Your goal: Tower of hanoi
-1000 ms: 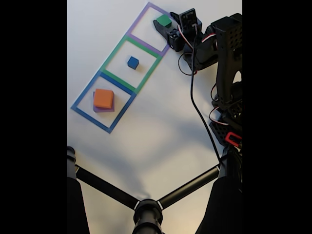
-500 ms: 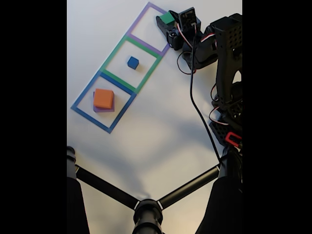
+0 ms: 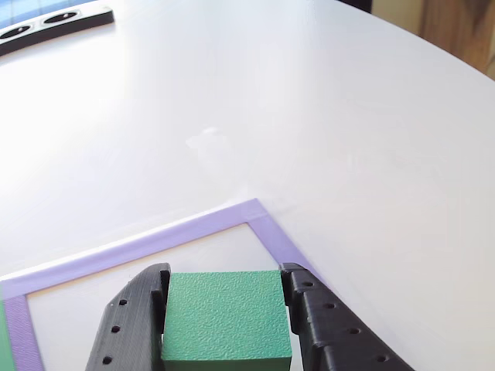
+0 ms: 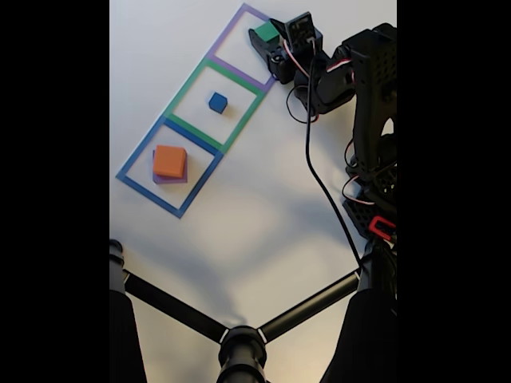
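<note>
In the other view the green block (image 3: 227, 325) sits between two black fingers (image 3: 128, 325), and my gripper (image 3: 224, 297) is shut on it, over the corner of the purple tape square (image 3: 263, 224). The fixed view shows the gripper (image 4: 267, 38) holding the green block (image 4: 267, 31) at the right side of the purple tape square (image 4: 239, 17). The small blue cube (image 4: 218, 102) rests inside the green tape square (image 4: 185, 84). Inside the blue tape square (image 4: 144, 187), the orange block (image 4: 169, 160) lies on top of the purple block (image 4: 169, 179).
Black stand legs (image 4: 239, 339) spread across the bottom of the fixed view. The arm's body and cable (image 4: 315, 171) occupy the right side. A black power strip (image 3: 54, 19) lies at the far left of the white table, whose curved edge (image 3: 433, 54) runs at the upper right.
The gripper has closed around the green block and shifted slightly left with it in the fixed view. The blue, orange and purple blocks have not moved.
</note>
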`<state>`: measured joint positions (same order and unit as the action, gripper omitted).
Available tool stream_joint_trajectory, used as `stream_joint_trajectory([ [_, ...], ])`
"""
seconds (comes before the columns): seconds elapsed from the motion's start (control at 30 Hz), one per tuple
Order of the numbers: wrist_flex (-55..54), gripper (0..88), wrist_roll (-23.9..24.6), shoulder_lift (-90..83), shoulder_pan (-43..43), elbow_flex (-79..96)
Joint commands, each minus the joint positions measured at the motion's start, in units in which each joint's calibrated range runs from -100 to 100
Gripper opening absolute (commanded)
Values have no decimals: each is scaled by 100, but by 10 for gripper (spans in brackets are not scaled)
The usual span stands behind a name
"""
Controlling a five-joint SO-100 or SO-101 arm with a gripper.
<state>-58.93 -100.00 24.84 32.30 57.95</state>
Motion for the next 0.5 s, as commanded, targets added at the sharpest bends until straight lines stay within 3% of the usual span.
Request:
stream_joint_trajectory([
  [0.0,1106,79,0,-1579,-314,216],
  [0.17,2789,77,0,-3061,-504,316],
  [0.47,7565,74,0,-6018,-916,-630],
])
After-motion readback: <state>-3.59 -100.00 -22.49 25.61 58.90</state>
